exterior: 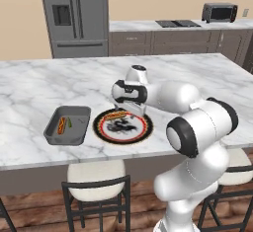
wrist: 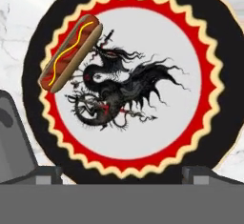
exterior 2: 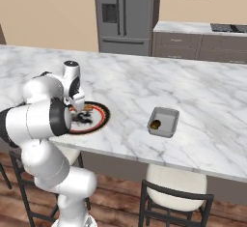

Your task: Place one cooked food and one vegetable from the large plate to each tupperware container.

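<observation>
Two grey trays: the larger tray point(exterior: 69, 126) holds a hot dog point(exterior: 62, 124) and a green vegetable point(exterior: 69, 123), the smaller tray point(exterior 2: 164, 121) a brown item point(exterior 2: 155, 124), while the gripper point(wrist: 122, 173), jaws apart, hovers over the large plate point(wrist: 224, 42).

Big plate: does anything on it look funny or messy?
Nothing is spilled or broken. One hot dog lies on the large plate, slanted across its red ring rather than in the middle, and no vegetable is beside it. The open gripper hovers above. The dark swirls in the centre are the plate's pattern.
</observation>
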